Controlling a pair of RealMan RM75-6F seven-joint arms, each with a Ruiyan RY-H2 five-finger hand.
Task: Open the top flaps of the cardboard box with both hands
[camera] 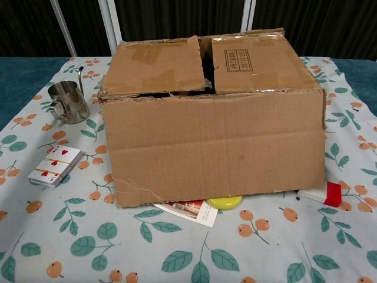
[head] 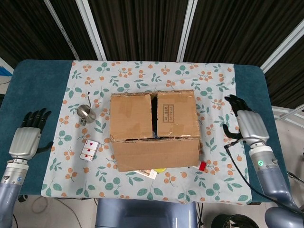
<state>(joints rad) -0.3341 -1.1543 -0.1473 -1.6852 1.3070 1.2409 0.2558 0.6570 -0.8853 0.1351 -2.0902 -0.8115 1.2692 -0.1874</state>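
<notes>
Cardboard box (head: 154,130) sits mid-table on floral cloth (head: 95,76), front flap folded down, two inner top flaps (head: 131,116) closed, seam running front-to-back. Left hand (head: 27,140) and right hand (head: 249,124) both empty, fingers spread, flanking box well apart. Right hand a bit nearer.

the brown cardboard box (head: 153,129) sits between the left hand (head: 26,140) and the right hand (head: 249,124), well apart from both. its front flap (camera: 215,147) hangs down over the near side, while two inner flaps (head: 152,115) lie flat, a dark gap between them.
</notes>
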